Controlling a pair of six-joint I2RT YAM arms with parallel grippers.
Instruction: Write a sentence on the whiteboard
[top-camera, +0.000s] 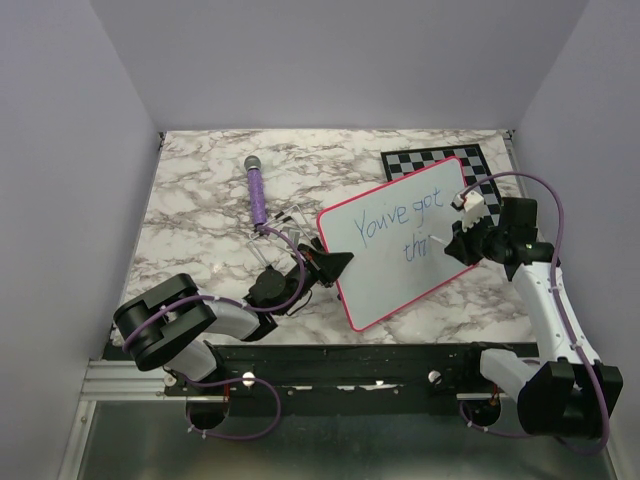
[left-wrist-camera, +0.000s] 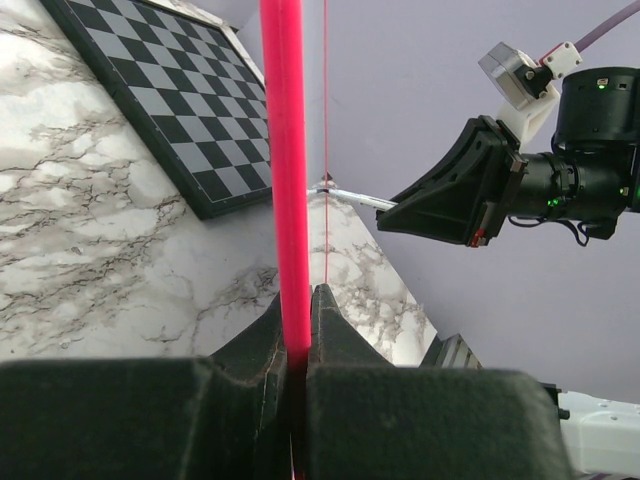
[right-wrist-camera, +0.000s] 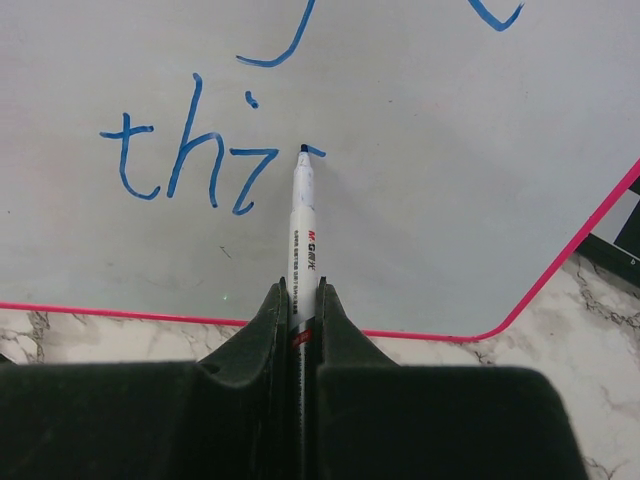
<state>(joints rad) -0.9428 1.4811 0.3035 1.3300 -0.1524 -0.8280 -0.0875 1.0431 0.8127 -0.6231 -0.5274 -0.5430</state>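
Note:
The whiteboard (top-camera: 385, 285) is tilted up off the table, its pink rim (left-wrist-camera: 285, 170) pinched at the left edge by my shut left gripper (top-camera: 335, 265) (left-wrist-camera: 298, 300). The sentence (top-camera: 397, 220) reads "You've got" in blue, with "thi" (right-wrist-camera: 180, 165) on the line below. My right gripper (top-camera: 455, 243) (right-wrist-camera: 302, 290) is shut on a white marker (right-wrist-camera: 303, 215). The marker's tip touches the board beside a short fresh stroke, right of the "i". In the left wrist view the right gripper (left-wrist-camera: 392, 218) points the marker (left-wrist-camera: 352, 197) at the board, which shows edge-on.
A grey-and-black chessboard (top-camera: 432, 160) (left-wrist-camera: 170, 90) lies flat at the back right, partly under the whiteboard. A purple microphone-shaped object (top-camera: 257, 195) lies at the back left on the marble table (top-camera: 200, 230). A small wire item (top-camera: 290, 215) sits beside the board's left corner.

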